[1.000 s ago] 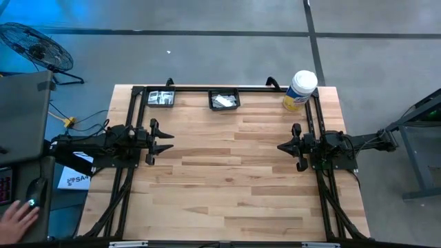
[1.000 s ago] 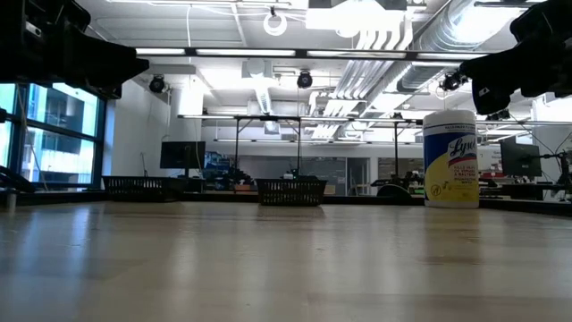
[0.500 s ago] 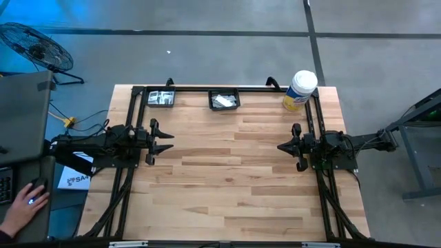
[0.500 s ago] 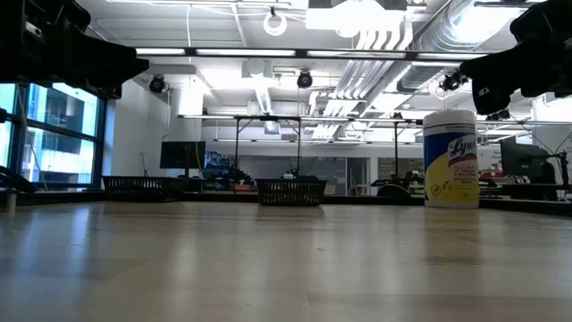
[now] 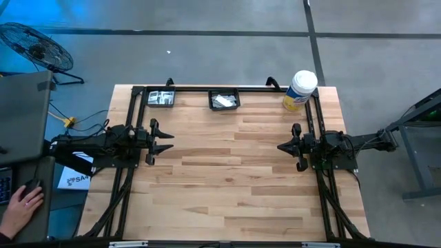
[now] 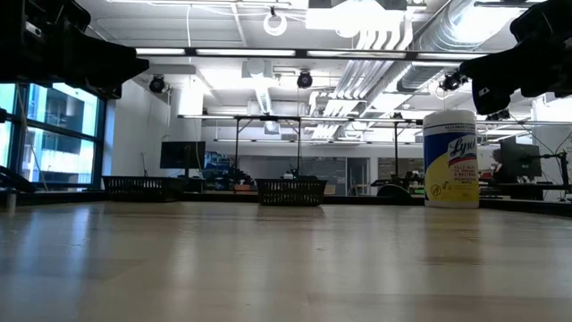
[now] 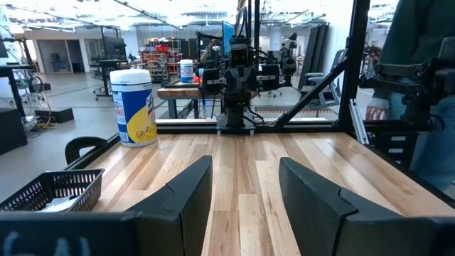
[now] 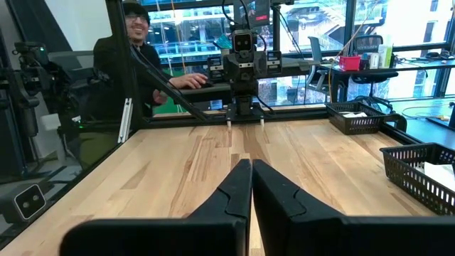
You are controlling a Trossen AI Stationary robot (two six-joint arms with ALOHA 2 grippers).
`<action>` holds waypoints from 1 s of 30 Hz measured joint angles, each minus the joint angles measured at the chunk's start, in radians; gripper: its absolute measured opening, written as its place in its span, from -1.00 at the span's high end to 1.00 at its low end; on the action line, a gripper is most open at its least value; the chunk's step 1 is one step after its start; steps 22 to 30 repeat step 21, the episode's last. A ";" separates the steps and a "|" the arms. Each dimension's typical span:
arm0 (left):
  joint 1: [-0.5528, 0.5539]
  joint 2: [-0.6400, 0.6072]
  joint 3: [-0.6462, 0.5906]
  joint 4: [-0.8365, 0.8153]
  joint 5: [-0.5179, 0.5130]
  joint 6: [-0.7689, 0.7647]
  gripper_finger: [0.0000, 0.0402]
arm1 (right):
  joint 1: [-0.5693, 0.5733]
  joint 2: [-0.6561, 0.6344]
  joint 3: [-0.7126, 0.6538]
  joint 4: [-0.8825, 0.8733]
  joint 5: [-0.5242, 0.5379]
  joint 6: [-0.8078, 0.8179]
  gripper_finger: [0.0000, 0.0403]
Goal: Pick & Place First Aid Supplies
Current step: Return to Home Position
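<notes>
Left claw (image 5: pixel 167 141) hangs released over the left side of the desk (image 5: pixel 227 186), its two fingers spread with nothing between them. Right claw (image 5: pixel 281 147) sits opposite over the right side, clenched on nothing, fingers pressed together. They face each other across bare wood, well apart.

The first aid supplies (image 5: pixel 162 98) lie as pale flat packets inside the left black bin (image 5: pixel 148 100) at the far edge of the desk, with more in the middle black bin (image 5: pixel 211 102) near it; none shows loose on the desktop. A white tub (image 5: pixel 300 89) with a yellow label stands at the far right corner, apart from both bins.

By my reading the sorting is done and the step in hand is the return to rest, a pose the arms look to have reached. The next move calls for little: hold there or end the run, since no packet is left to fetch. Should another be laid down, the left claw is ready to take it, while the right would first have to release.

Against the frames from a second and half a second ago, neither arm has shifted, nor the bins, nor the tub. Only the person's hand (image 5: pixel 24 202) at the lower left, off the desk, has moved a little
</notes>
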 joint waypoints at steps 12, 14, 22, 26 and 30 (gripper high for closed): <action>0.000 0.000 0.000 0.000 0.000 0.000 0.20 | 0.000 0.000 0.000 0.000 0.000 0.000 0.97; 0.000 0.000 0.000 0.000 0.000 0.000 0.20 | 0.000 0.000 0.000 0.000 0.000 0.000 0.98; 0.000 0.000 0.000 0.000 0.000 0.000 0.20 | 0.000 0.000 0.000 0.000 0.000 0.000 0.97; 0.000 0.000 0.000 0.000 0.000 0.000 0.20 | 0.000 0.000 0.000 0.000 0.000 0.000 0.97; 0.000 0.000 0.000 0.000 0.000 0.000 0.20 | 0.000 0.000 0.000 0.000 0.000 0.000 0.97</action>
